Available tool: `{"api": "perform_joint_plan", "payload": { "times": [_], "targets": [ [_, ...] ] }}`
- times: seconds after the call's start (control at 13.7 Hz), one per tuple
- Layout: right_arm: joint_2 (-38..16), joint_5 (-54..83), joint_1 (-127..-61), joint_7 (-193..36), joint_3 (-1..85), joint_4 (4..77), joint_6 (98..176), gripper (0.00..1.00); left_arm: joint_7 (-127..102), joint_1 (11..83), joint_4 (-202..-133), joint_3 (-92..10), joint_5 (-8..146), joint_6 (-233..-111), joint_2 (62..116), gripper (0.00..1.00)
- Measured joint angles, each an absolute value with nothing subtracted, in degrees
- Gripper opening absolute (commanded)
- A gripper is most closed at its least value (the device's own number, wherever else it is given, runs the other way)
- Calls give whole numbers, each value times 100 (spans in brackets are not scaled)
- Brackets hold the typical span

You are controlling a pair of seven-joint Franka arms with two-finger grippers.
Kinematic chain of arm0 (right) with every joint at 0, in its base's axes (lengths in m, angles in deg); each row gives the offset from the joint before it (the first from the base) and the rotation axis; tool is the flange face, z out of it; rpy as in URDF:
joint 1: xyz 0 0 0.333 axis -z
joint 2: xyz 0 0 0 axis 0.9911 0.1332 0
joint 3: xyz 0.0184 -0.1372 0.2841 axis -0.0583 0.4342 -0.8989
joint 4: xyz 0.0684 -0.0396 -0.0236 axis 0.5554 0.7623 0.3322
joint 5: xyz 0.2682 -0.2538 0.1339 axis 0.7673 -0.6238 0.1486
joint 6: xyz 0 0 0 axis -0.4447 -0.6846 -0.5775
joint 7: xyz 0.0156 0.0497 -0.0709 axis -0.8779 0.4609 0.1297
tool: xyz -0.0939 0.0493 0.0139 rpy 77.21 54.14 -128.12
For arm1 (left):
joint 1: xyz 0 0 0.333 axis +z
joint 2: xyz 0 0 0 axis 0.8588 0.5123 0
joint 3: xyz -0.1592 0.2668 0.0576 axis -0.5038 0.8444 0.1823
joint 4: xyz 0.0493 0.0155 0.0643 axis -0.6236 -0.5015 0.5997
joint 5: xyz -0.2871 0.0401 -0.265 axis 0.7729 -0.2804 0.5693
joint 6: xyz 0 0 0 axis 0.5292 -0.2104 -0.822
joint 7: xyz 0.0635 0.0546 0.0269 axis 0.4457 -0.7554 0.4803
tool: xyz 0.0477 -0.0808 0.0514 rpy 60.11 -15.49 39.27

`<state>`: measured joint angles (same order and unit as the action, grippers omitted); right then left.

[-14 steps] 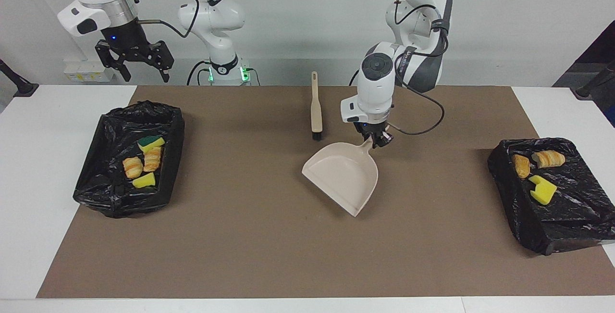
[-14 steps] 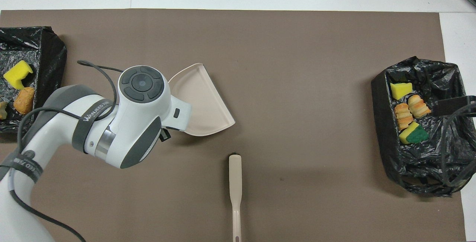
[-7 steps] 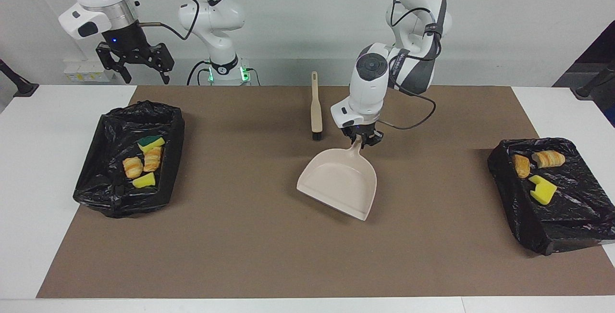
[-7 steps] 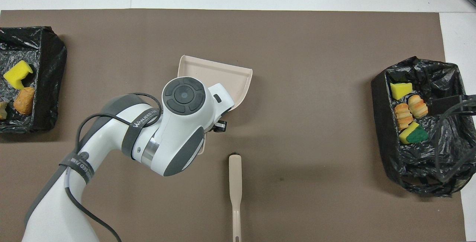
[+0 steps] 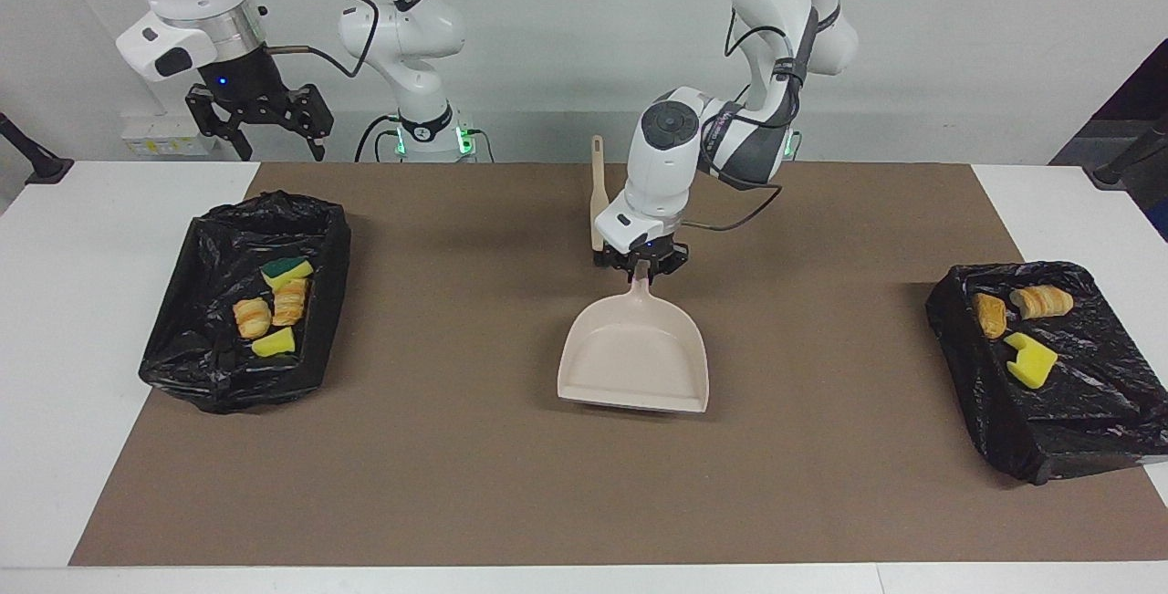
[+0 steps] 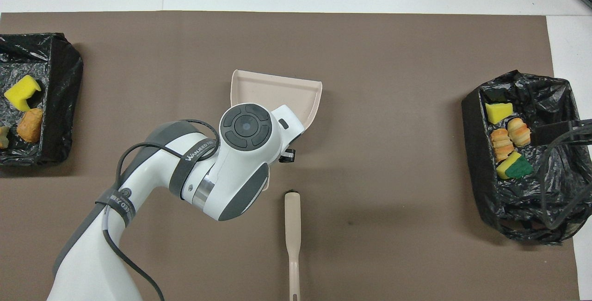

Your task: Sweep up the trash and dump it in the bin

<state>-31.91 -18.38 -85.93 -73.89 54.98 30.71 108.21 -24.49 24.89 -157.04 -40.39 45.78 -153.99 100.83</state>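
the left gripper [image 5: 641, 267] clamps the dustpan [image 5: 634, 359] handle mid-mat, open brown mat [image 5: 456, 466] all round. yellow and golden trash [image 5: 272, 306] sits in the black-lined bins [image 5: 210, 375] at both ends. the right gripper [image 5: 257, 124] hangs wide open.

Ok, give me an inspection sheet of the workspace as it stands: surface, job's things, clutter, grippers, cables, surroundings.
Surface: brown mat on a white table; no scraps seen loose on it.
Job's things: trash lies in the black-lined bin at the right arm's end; more trash in the second black-lined bin at the left arm's end. Dustpan looks empty, at mid-mat.
Clutter: brush lies on the mat, nearer the robots than the dustpan.
Grippers: left gripper shut on the dustpan's handle; right gripper open, waiting raised near its bin.
Cables: black cable loops off the left arm.
Surroundings: plain white wall.
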Motion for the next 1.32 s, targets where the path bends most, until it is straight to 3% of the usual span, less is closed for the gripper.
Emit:
{"api": "perform_joint_plan", "payload": {
  "times": [0.29, 0.37, 0.51, 0.66, 0.95, 1.32],
  "targets": [
    [-3195, -1838, -8593, -7389, 5498, 3087, 10821, 100, -2487, 2479, -15569, -4065, 4601, -15492, 10431, 2],
    [-3197, -1838, -8593, -7389, 5498, 3089, 10821, 100, -2535, 2474, -15568, -4067, 4604, -15492, 10431, 17],
    [-3199, -1838, -8593, -7389, 5498, 3093, 10821, 100, -2910, 2401, -15584, -4071, 4610, -15491, 10433, 69],
    [-3200, -1838, -8593, -7389, 5498, 3095, 10821, 100, -3217, 2324, -15588, -4075, 4610, -15482, 10432, 98],
    [-3203, -1838, -8593, -7389, 5498, 3096, 10821, 100, -3293, 2305, -15581, -4027, 4610, -15456, 10358, 100],
    [-3204, -1838, -8593, -7389, 5498, 3098, 10821, 100, -2217, 2902, -15715, -3727, 4581, -14827, 9601, 100]
  ]
}}
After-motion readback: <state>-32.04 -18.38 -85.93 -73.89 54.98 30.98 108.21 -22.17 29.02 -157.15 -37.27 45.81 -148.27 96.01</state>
